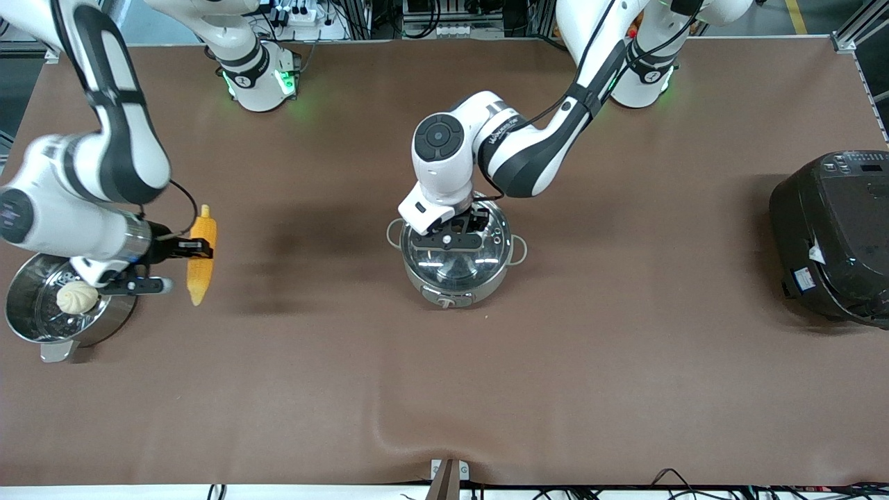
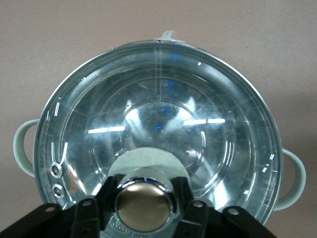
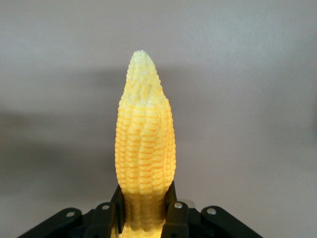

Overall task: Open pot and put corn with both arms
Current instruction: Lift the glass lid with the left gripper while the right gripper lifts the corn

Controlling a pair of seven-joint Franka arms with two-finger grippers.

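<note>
The steel pot [image 1: 453, 288] stands mid-table with its glass lid [image 1: 458, 267] on it. My left gripper [image 1: 459, 234] is over the lid, closing on the lid's tan knob [image 2: 144, 207], with a finger [image 2: 105, 198] on each side. The lid [image 2: 158, 114] rests on the pot's rim, and a loop handle [image 2: 293, 179] shows at the side. My right gripper [image 1: 196, 248] is shut on the yellow corn [image 1: 199, 281] and holds it in the air over the table, beside the steamer pot. In the right wrist view the corn [image 3: 145, 144] sticks out from between the fingers [image 3: 177, 215].
A steel steamer pot [image 1: 28, 326] with a white bun [image 1: 76, 296] in it stands at the right arm's end of the table. A big black rice cooker [image 1: 833, 236] stands at the left arm's end. Brown table cloth [image 1: 625, 361] lies around the pot.
</note>
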